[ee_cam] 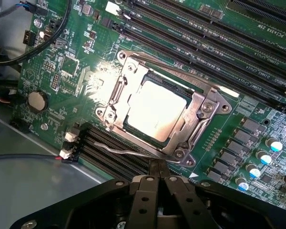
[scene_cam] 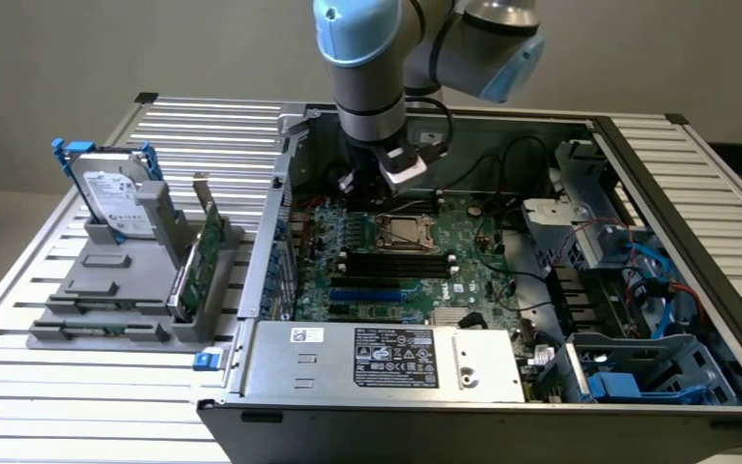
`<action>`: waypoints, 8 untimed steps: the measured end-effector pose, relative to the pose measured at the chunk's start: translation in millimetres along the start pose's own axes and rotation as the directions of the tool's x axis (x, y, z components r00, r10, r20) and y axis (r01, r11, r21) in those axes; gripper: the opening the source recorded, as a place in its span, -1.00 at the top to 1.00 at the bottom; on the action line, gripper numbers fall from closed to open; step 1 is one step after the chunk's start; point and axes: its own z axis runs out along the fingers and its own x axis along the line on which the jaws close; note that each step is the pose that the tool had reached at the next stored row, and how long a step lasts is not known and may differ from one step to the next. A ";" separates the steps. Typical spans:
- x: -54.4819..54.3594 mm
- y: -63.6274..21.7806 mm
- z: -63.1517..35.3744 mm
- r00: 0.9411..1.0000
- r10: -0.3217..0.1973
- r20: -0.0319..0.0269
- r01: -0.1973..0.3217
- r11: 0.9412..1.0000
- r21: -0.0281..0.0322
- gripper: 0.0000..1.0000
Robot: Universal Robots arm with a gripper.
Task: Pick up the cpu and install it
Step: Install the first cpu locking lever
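COMPUTER BUILD: The cpu [ee_cam: 155,110] lies in the socket [ee_cam: 202,107] on the green motherboard [ee_cam: 57,121], its shiny top ringed by the metal frame. The placing looks done, though whether the thin lever [ee_cam: 115,148] is latched cannot be told. The gripper [ee_cam: 157,167] hovers just beside the socket's edge, fingers pressed together and holding nothing. In the exterior view it hangs inside the open computer case [scene_cam: 266,271], just above the middle of the frame.
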 end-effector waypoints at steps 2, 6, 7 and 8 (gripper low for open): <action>0.5 0.2 0.0 1.000 0.000 0.000 0.000 1.000 0.000 0.79; 0.6 0.7 -0.5 1.000 0.000 0.000 0.000 1.000 0.000 0.79; 0.5 0.8 -0.5 1.000 0.000 0.000 0.000 1.000 0.000 0.79; 0.6 1.2 -0.7 1.000 -0.001 0.000 0.001 1.000 0.000 0.79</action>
